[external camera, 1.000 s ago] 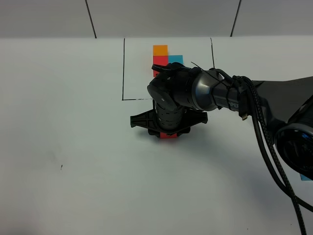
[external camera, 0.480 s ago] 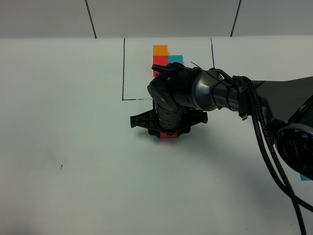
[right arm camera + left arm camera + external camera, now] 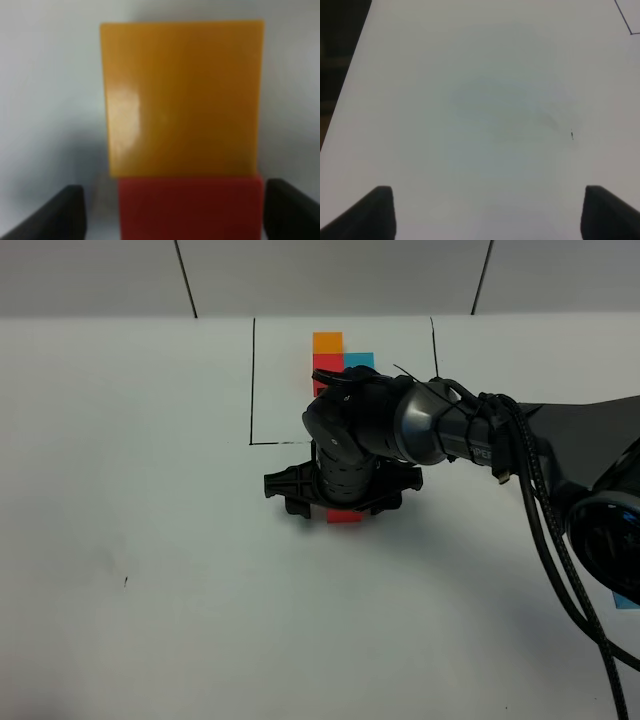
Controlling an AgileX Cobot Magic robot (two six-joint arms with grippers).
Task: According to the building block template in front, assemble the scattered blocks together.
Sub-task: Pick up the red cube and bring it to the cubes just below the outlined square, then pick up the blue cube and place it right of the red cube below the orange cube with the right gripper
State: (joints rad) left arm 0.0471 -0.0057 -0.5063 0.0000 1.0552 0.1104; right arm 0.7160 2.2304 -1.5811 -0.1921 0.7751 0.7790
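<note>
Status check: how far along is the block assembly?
Done: the orange block sits flush against the red block, as in the template. In hand: nothing gripped; the right tool stands open either side of the red block, the left tool open over the table. Left: the blue block must join beside red; it lies to the right, mostly hidden behind the right arm.

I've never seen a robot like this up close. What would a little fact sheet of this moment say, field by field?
Template: orange, red and blue squares inside the drawn outline, partly hidden by the arm
Loose blocks seen: orange block set flush against red block
Loose blue block: on the table to the right, mostly hidden behind the right arm
Right gripper: open, fingers either side of the red block
Left gripper: open, nothing between its fingers
Surface: white table
</note>
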